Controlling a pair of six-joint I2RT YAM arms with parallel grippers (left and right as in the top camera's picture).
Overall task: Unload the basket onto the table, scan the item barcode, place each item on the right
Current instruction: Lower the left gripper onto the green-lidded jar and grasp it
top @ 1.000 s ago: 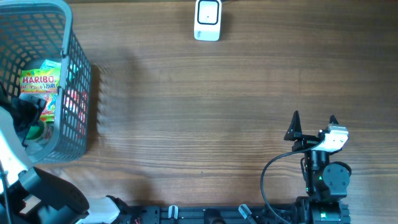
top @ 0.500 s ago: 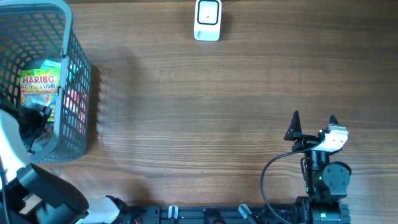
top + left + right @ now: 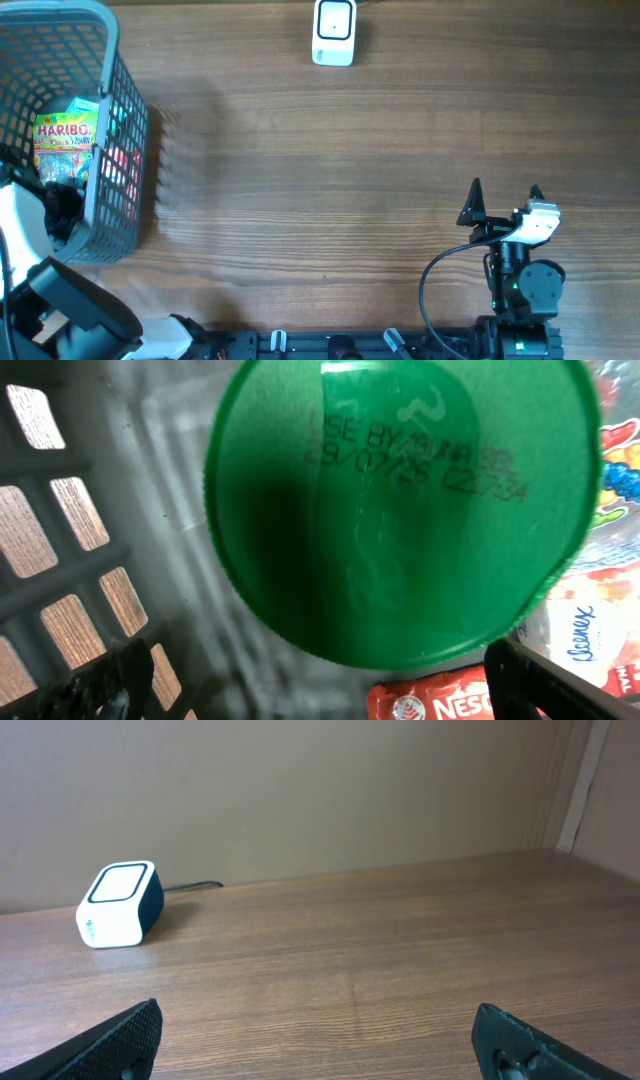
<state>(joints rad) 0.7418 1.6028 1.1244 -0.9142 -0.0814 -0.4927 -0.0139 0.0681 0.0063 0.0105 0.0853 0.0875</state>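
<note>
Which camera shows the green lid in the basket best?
The left wrist view: the green lid fills the picture, its printed use-by stamp visible. Overhead, the left arm hides it inside the basket. The right wrist view misses it entirely.

Right arm (image 3: 520, 285) is mostly black — pointy black fingers (image 3: 473, 203), a white camera block (image 3: 540, 222), looping black cable (image 3: 428, 285), little green lights (image 3: 497, 300). Left arm (image 3: 18, 225) has a white shell.

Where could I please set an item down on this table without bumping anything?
The wooden table is bare between the basket on the left, the scanner at the far edge and the right hand. The basket itself is crowded: Haribo bag, green lid, other packets.
</note>
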